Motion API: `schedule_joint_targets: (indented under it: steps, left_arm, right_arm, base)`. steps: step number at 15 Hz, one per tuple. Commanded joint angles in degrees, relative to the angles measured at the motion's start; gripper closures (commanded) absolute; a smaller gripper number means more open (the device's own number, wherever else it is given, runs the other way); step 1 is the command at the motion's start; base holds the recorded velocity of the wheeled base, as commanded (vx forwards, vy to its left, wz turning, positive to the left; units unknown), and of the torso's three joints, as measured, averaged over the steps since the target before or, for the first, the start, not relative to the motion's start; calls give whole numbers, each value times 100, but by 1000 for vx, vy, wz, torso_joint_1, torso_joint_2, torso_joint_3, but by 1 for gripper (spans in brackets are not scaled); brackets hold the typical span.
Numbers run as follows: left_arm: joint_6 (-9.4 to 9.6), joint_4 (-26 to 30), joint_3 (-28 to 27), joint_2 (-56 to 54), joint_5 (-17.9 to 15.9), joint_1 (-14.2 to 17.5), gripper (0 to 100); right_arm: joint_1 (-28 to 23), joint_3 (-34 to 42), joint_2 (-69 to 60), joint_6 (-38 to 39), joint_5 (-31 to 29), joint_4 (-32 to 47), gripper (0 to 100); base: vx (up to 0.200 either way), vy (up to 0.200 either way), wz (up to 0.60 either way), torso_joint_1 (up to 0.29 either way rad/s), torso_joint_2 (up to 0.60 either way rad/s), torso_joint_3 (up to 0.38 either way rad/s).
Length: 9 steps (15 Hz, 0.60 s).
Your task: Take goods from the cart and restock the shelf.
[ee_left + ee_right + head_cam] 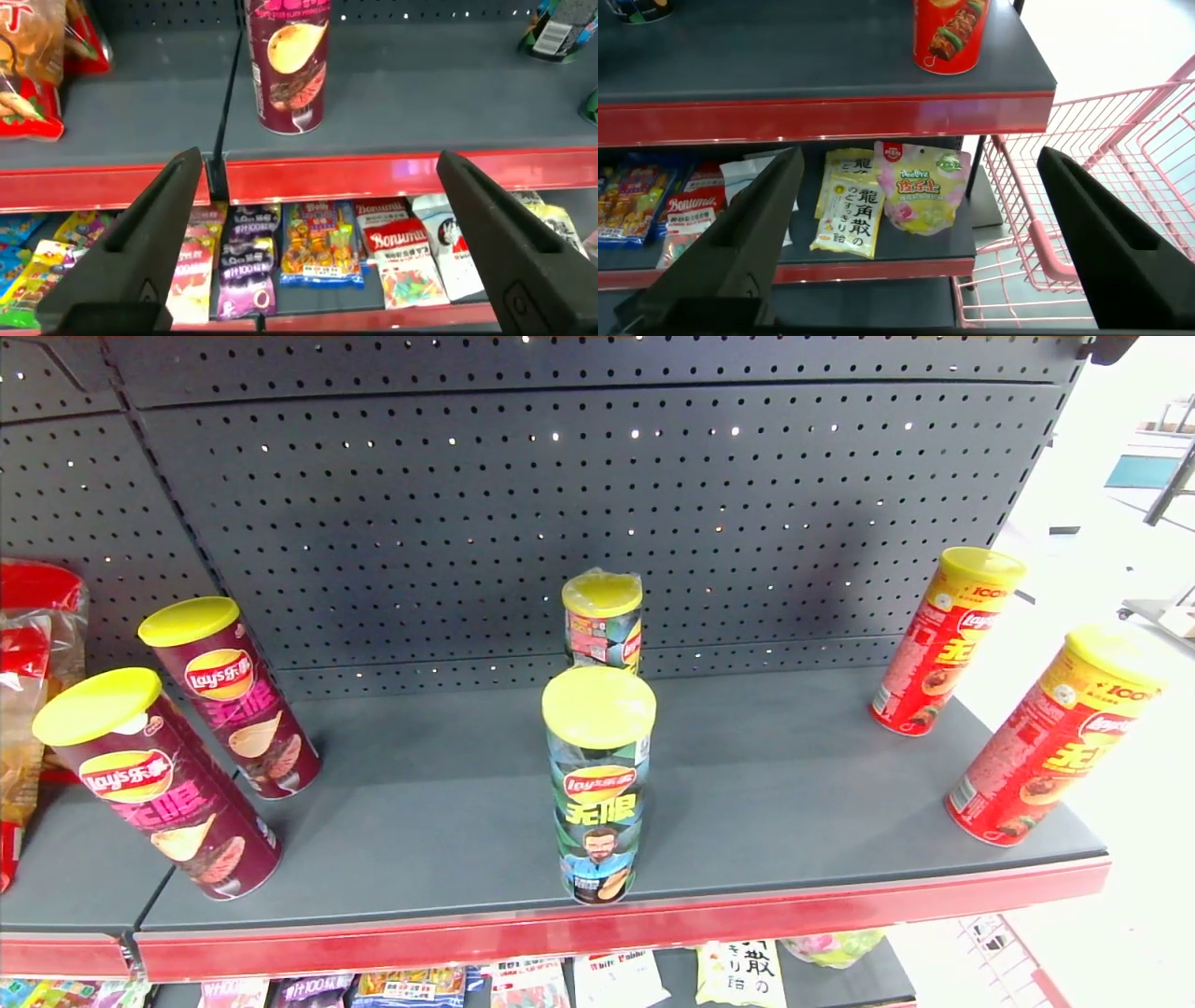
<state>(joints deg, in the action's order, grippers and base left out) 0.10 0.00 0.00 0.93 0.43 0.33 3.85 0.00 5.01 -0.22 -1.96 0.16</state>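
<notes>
On the dark shelf board (448, 803) stand two maroon chip cans (233, 695) (154, 784) at the left, two green cans (599, 775) (603, 621) in the middle and two red cans (943, 639) (1055, 737) at the right. My left gripper (318, 163) is open and empty, held in front of the shelf's red front edge below a maroon can (288, 65). My right gripper (920, 154) is also open and empty, facing the shelf's right end under a red can (948, 35). The pink wire cart (1120, 187) stands to the right of the shelf.
Red snack bags (28, 644) crowd the shelf's far left. The lower shelf holds candy packets (318, 243) and a yellow packet (854, 201). A perforated back panel (560, 523) closes the shelf behind. Bare board lies between the can groups.
</notes>
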Motion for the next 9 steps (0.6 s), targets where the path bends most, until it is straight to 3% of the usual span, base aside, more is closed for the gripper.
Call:
schedule_joint_targets:
  steps: [1, 2, 5, 9]
  left_arm:
    - [-1, 0, 0, -93, 1, 2, 0]
    - [-10, 0, 0, -93, 1, 2, 0]
    - [-10, 0, 0, -93, 1, 2, 0]
    - [-10, 0, 0, -93, 1, 2, 0]
  right_arm:
    - [1, 0, 9, -4, 3, 2, 0]
    - [1, 0, 9, -4, -6, 2, 0]
    - [1, 0, 9, -4, -6, 2, 0]
    - [1, 0, 9, -4, -6, 2, 0]
  base:
    - [0, 0, 0, 0, 0, 0]
    - [0, 0, 0, 0, 0, 0]
    - [0, 0, 600, -1, 1, 2]
    - [0, 0, 0, 0, 0, 0]
